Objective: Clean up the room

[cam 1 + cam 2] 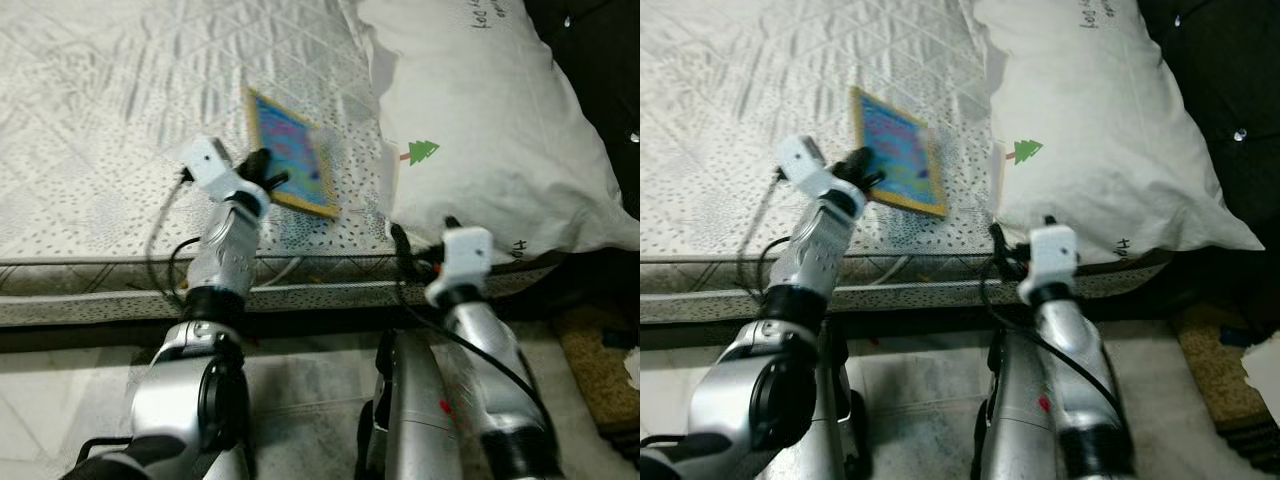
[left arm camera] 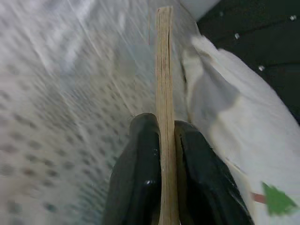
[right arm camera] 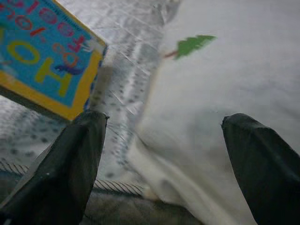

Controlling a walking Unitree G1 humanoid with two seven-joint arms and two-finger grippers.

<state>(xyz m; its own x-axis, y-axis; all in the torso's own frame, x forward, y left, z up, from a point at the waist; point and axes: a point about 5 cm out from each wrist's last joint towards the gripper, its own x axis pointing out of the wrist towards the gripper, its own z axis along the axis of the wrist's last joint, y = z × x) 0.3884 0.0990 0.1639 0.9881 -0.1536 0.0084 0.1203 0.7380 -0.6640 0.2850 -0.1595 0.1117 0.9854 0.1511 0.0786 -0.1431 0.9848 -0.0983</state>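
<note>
A thin blue picture book with a yellow border [image 1: 292,152] is held just above the white quilted mattress [image 1: 90,110], near its front edge. My left gripper [image 1: 266,172] is shut on the book's near edge; in the left wrist view the book's edge [image 2: 164,93] stands clamped between both black fingers [image 2: 140,178]. My right gripper [image 3: 164,154] is open and hovers at the mattress edge by the lower corner of a big white pillow [image 1: 480,110] with a small green tree print [image 1: 423,151]. The book's corner [image 3: 42,61] lies beyond the right gripper's fingers.
The pillow lies to the right of the book, partly hanging over the mattress edge. A dark headboard or wall [image 1: 600,60] stands at the far right. A brown mat [image 1: 600,370] and pale tiled floor [image 1: 310,380] lie below the bed.
</note>
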